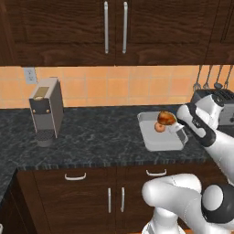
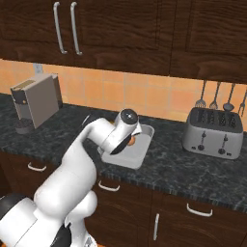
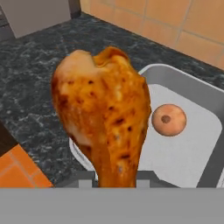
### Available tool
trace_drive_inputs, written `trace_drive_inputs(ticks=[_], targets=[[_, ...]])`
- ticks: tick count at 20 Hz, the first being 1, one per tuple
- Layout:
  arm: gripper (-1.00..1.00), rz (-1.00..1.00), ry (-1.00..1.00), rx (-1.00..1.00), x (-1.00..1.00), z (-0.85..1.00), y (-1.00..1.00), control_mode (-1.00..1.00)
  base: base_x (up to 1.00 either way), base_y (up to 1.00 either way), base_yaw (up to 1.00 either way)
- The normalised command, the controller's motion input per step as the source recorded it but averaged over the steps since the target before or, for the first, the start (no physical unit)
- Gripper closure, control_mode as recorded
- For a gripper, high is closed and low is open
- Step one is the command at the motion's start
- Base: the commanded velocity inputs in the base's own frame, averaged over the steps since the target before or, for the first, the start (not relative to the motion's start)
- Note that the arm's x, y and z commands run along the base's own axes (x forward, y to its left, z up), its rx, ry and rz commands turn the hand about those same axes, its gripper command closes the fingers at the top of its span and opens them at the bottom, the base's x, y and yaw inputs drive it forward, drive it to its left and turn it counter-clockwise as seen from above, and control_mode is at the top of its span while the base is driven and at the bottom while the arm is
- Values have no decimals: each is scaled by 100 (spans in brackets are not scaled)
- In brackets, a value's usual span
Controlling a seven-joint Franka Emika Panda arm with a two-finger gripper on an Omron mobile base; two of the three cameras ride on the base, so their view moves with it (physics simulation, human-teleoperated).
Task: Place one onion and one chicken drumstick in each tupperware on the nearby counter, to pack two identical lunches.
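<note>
One drumstick (image 3: 105, 127) in the end effector (image 3: 116, 177) overhangs the tupperware (image 3: 192, 162) rim

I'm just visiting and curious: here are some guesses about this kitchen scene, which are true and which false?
1. The tool is shut on a chicken drumstick. True.
2. An onion already lies in the tupperware. True.
3. The drumstick rests on the tray floor. False: it is held above the tupperware.
4. The toaster stands on the counter. True.
5. The coffee machine sits inside the tupperware. False: it stands apart on the counter.
</note>
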Motion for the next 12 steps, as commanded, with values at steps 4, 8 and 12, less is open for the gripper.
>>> trace_drive_inputs(ticks=[4,8,12], targets=[[100,0,0,-8,84,-44,0,-100,0,0,0],[100,0,0,-4,66,-39,-1,-100,0,0,0],[100,0,0,0,31,-35,-14,-100,0,0,0]])
